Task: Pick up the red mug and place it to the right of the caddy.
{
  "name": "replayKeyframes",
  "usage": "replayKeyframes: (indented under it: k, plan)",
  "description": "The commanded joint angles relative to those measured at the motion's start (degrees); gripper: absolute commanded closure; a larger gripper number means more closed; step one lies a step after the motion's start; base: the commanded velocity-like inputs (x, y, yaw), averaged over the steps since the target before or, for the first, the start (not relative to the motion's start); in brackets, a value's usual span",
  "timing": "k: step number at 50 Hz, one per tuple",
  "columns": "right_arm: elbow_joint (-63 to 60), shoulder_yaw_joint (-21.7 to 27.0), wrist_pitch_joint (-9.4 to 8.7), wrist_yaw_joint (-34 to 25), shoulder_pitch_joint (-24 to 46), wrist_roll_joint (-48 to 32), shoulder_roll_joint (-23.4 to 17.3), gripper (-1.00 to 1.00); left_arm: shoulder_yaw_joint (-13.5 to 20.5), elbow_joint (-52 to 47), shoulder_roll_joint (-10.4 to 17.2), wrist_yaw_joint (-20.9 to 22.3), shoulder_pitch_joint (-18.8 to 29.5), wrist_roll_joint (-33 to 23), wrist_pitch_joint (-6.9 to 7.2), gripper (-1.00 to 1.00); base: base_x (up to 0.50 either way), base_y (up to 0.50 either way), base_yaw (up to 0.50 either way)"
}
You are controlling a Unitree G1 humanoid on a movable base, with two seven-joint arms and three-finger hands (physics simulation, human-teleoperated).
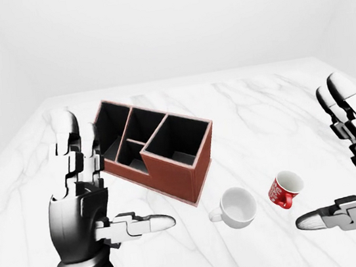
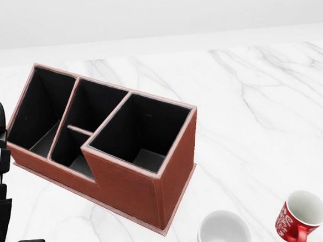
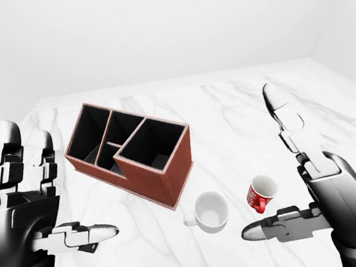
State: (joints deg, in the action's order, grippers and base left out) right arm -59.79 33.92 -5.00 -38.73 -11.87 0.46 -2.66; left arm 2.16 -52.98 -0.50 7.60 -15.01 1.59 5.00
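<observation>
The red mug stands on the marble table, tilted, with white lettering, to the right of a white mug. The red-brown caddy with black compartments stands left of both mugs. My right hand is open, raised just right of the red mug, thumb pointing left below it, apart from it. My left hand is open and empty, left of the caddy. In the head view the red mug is at the bottom right.
The white mug lies between the caddy and the red mug. The marble table extends to the top and right. White walls stand behind it.
</observation>
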Motion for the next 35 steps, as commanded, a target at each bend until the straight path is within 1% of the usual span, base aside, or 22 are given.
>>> replayKeyframes:
  k: [1, 7, 12, 13, 15, 20, 25, 27, 31, 35]
  plan:
    - [-0.2, 6.3, 0.0, -1.3, 3.7, 0.6, -3.3, -0.98, 0.2, -0.8, -0.1, 0.1, 0.1, 0.1, 0.0, -1.0, 0.0, 0.0, 0.0]
    - [3.0, 5.5, 0.0, -1.3, 3.3, -2.7, -2.5, -0.98, 0.8, 0.0, -0.1, 0.3, 0.4, 0.4, 0.0, -1.0, 0.0, 0.0, 0.0]
    - [6.0, 3.6, 0.0, -1.3, 2.4, -5.5, -3.4, -0.98, 1.3, -0.3, -0.2, 0.5, 0.6, 0.6, 0.0, -1.0, 0.0, 0.0, 0.0]
    - [6.9, 3.2, 0.0, -1.3, 1.8, -7.3, -3.1, -0.98, 1.4, -0.1, -0.2, 0.5, 0.7, 0.6, 0.0, -1.0, 0.0, 0.0, 0.0]
    - [6.4, 3.2, 0.0, -1.3, 1.6, -8.1, -2.8, -0.98, 1.5, 0.0, -0.2, 0.5, 0.7, 0.6, 0.0, -1.0, 0.0, 0.0, 0.0]
    - [7.8, 2.1, 0.0, -1.3, 1.4, -13.1, -2.7, -0.98, 1.6, -0.7, -0.3, 0.6, 0.5, 0.7, 0.0, -1.0, 0.0, 0.0, 0.0]
    - [6.1, 2.2, 0.0, -1.3, 3.1, -14.1, -3.3, -0.98, 1.7, -1.1, -0.3, 0.7, 0.4, 0.7, 0.0, -1.0, 0.0, 0.0, 0.0]
    - [5.7, 2.4, 0.0, -1.3, 4.5, -13.5, -4.1, -0.98, 2.4, -0.8, -0.3, 0.9, 0.7, 1.0, 0.0, -1.0, 0.0, 0.0, 0.0]
    - [7.3, 1.4, 0.0, -1.3, 4.0, -14.6, -4.6, -0.98, 2.8, -1.0, -0.5, 1.0, 0.9, 1.2, 0.0, -1.0, 0.0, 0.0, 0.0]
    - [7.8, 2.0, 0.0, -1.3, 2.8, -16.3, -5.2, -0.98, 2.2, -1.2, -0.4, 0.8, 0.9, 0.5, 0.0, -1.0, 0.0, 0.0, 0.0]
